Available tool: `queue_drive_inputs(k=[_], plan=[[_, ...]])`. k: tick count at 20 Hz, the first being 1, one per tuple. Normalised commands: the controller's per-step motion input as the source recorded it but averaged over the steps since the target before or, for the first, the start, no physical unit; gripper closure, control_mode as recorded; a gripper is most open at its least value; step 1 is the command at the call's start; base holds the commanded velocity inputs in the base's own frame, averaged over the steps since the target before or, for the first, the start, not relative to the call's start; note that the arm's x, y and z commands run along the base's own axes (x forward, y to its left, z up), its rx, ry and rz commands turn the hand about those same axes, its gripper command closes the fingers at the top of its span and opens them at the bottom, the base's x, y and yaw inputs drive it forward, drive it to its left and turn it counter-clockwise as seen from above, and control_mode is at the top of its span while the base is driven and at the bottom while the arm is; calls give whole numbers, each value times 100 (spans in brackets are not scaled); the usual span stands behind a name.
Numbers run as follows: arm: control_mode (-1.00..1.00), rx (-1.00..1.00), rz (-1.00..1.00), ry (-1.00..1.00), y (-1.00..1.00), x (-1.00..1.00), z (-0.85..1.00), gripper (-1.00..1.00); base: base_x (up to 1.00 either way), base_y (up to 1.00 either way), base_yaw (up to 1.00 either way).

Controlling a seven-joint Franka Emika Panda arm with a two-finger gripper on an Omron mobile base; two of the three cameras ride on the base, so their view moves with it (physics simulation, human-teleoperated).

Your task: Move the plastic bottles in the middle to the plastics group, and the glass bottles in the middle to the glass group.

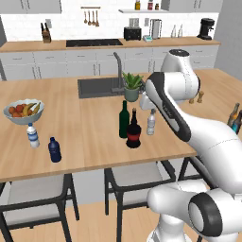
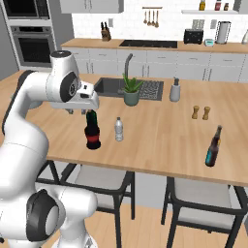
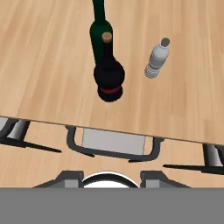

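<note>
Closest to you, near the tabletop's (image 3: 39,65) front edge, stands the black bottle (image 3: 109,78), green wine bottle (image 3: 99,33) touching behind, small clear plastic bottle (image 3: 156,60) beside. I cannot tell whether your fingers are apart; lower straight over one neck.

Black bottle (image 3: 109,78) with red band stands near counter (image 3: 43,65) edge, green bottle (image 3: 99,33) just behind; clear bottle (image 3: 156,61) apart beside them.
</note>
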Motion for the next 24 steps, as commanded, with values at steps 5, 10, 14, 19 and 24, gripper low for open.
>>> queue_drive_inputs(k=[5, 10, 14, 19, 24], plan=[[-100, 0, 0, 2, 0, 0, -1, -100, 0, 0, 0], [-100, 0, 0, 0, 3, 0, -1, -100, 0, 0, 0], [-100, 0, 0, 6, 4, 1, -11, -100, 0, 0, 0], [-100, 0, 0, 0, 5, 31, -16, -100, 0, 0, 0], [-100, 0, 0, -2, 0, 57, -40, -100, 0, 0, 0]])
